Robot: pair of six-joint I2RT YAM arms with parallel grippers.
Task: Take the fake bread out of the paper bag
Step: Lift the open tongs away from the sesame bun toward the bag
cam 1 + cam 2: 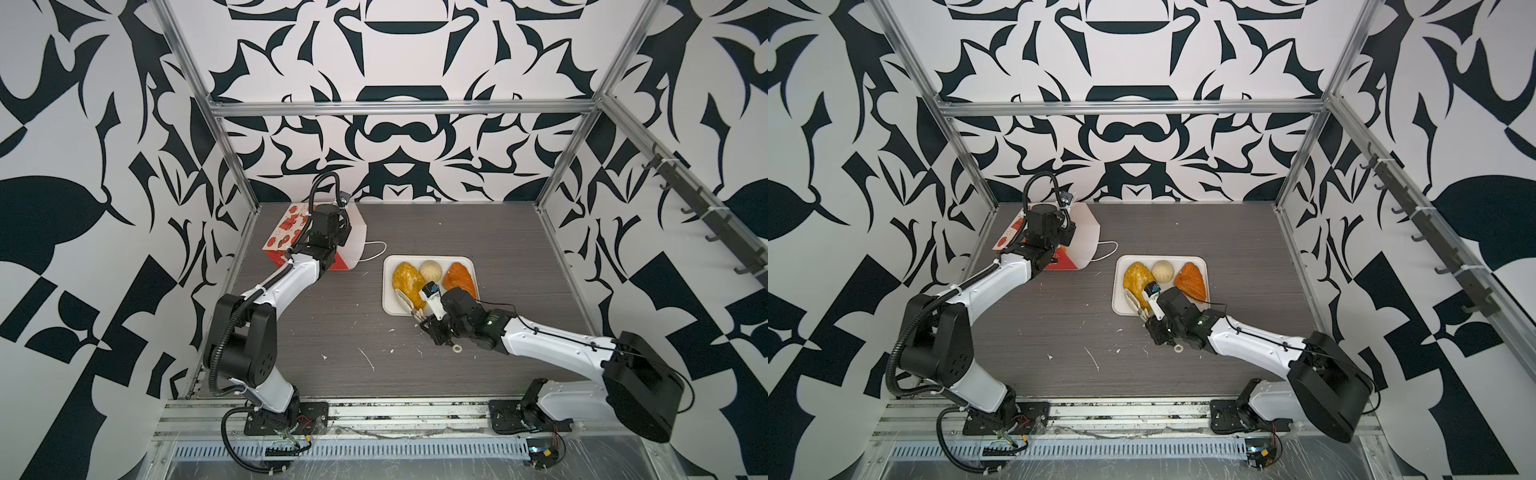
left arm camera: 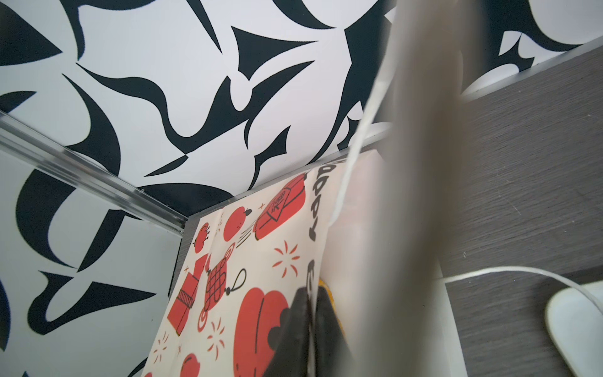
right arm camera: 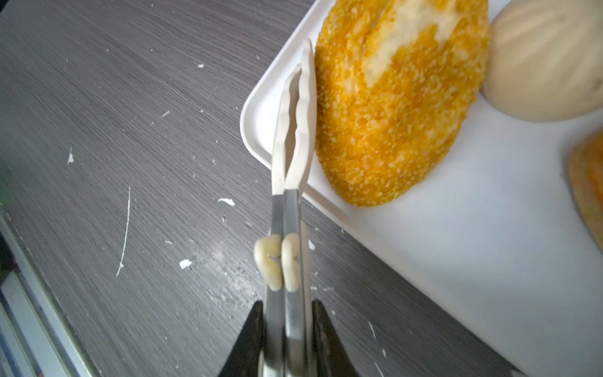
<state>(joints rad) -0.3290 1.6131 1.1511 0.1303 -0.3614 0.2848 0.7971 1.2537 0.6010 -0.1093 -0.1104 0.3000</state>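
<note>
L gripper [image 2: 312,295] is pinched shut on the paper bag [image 1: 284,235] wall, far left. R gripper [image 3: 287,308] squeezes the tongs [image 3: 295,130], tips closed and empty, beside the yellow bread [image 3: 391,114] on the tray [image 3: 473,261]. Advice: hold bag mouth wide, enter tongs slowly.

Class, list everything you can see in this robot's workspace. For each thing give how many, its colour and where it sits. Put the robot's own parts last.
table: one, dark grey wood grain, under everything
paper bag: one, red and white pictures outside, white inside, lying at the table's far left
tray: one, white, mid-table
pastries: three, on the tray: yellow-orange pastry, cream bun, orange-brown pastry
tongs: one pair, white tips, metal arms, tips closed beside the yellow-orange pastry
white flecks: several, scattered on the table
arms: two, white and black, left arm, right arm
left gripper: black, shut on the paper bag's edge
right gripper: black, shut on the tongs
</note>
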